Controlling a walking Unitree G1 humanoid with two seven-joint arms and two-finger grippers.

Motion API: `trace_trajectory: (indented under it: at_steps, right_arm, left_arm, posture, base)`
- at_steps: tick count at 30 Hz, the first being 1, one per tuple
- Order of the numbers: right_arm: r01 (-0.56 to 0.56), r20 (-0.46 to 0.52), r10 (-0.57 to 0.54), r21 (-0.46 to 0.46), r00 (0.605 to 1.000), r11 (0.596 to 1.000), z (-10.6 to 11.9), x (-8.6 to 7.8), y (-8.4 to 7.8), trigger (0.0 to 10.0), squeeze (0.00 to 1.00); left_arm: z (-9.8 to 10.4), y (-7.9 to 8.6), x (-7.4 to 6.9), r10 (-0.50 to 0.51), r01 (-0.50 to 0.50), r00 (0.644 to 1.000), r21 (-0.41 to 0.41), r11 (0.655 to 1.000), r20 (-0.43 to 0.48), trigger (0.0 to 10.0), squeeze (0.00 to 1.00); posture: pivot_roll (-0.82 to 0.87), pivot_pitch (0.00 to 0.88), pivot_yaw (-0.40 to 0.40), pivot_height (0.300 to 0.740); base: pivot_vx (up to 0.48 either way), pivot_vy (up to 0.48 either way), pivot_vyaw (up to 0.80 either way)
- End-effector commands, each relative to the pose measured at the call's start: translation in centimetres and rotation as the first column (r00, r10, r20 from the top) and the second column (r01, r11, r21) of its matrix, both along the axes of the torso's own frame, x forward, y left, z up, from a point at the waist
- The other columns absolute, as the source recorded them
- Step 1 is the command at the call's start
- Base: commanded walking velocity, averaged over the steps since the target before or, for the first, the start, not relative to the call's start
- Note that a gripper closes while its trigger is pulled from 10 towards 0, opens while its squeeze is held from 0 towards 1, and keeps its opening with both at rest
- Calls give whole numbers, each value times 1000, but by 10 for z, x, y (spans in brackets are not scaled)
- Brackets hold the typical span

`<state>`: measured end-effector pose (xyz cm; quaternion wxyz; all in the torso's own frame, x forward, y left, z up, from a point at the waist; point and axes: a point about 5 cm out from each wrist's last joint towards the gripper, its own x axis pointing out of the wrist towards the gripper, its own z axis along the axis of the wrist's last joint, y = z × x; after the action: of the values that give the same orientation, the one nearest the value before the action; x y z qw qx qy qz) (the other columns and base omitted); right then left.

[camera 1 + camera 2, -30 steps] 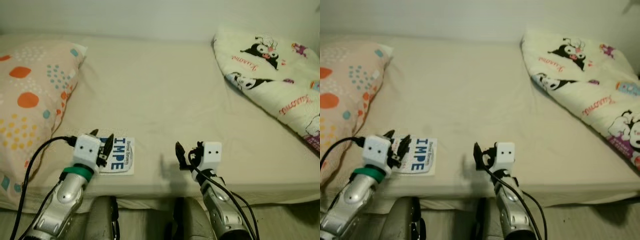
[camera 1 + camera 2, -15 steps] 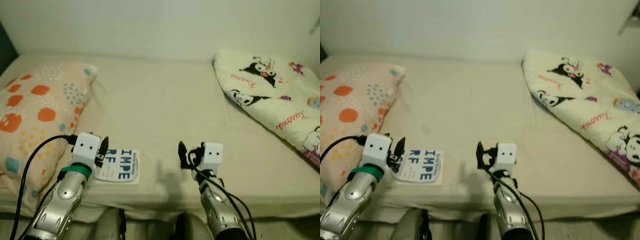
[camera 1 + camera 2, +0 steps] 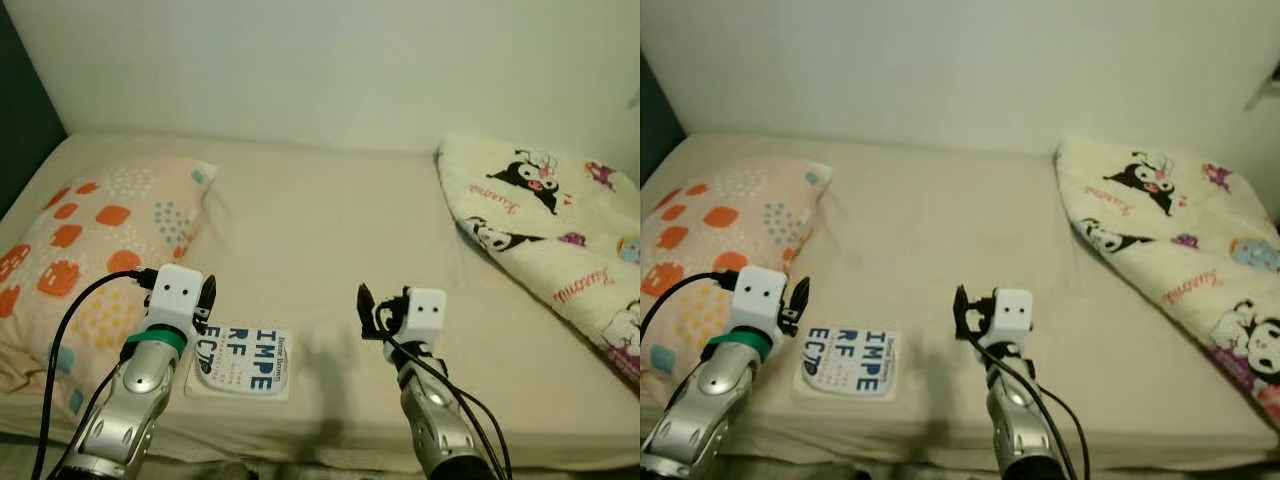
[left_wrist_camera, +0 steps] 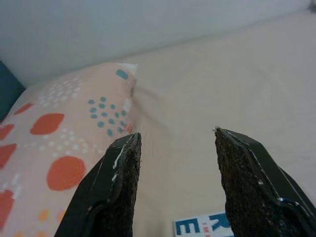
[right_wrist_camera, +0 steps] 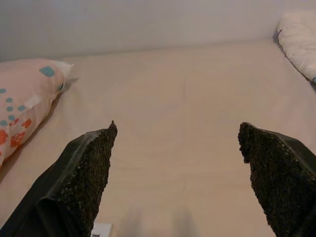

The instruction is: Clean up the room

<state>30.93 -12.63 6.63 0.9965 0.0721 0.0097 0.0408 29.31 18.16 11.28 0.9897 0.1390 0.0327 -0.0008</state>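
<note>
The view has pulled back from the bed (image 3: 330,230), so the lettered card (image 3: 245,361) now lies just right of the open left pincer (image 3: 205,296), untouched, while the right pincer (image 3: 372,312) also hangs open.

A flat white card (image 3: 243,361) printed with bold blue letters, "IMPE" and "RF" among them, lies face up near the bed's (image 3: 330,240) front edge, just beside the parted left pincer (image 3: 203,298) and well apart from the right pincer (image 3: 372,312).
</note>
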Motion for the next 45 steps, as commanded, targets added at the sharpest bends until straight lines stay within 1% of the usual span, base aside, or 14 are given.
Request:
trace_trajectory:
  at_steps: [1,6,13,25,45]
  right_arm:
    - [15,-27,-15,1,1000,1000,-6,-2,-3,10000,0]
    - [25,-36,-25,-6,999,1000,-7,-1,-3,10000,0]
    - [28,-36,-28,-11,999,1000,-7,0,-1,10000,0]
    - [29,-44,-30,-15,999,999,-9,-1,-3,10000,0]
    - [25,-46,-26,-20,999,999,-10,0,-4,10000,0]
  left_arm:
    - [-6,-1,-1,11,-11,999,5,1000,-31,10000,0]
    - [-5,-2,0,13,-12,1000,11,1000,-28,10000,0]
    - [-6,-7,2,4,-4,1000,10,1000,-28,10000,0]
    - [-7,-9,3,1,-1,1000,8,1000,-29,10000,0]
    - [-8,-10,3,6,-6,1000,2,1000,-30,10000,0]
  posture:
    - [126,0,4,740]
    - [126,0,4,740]
    - [126,0,1,740]
    - [124,0,0,740]
    - [121,6,-6,740]
  base:
    - [0,0,0]
    - [0,0,0]
    - [0,-472,0]
    - [0,-480,0]
    - [0,-318,0]
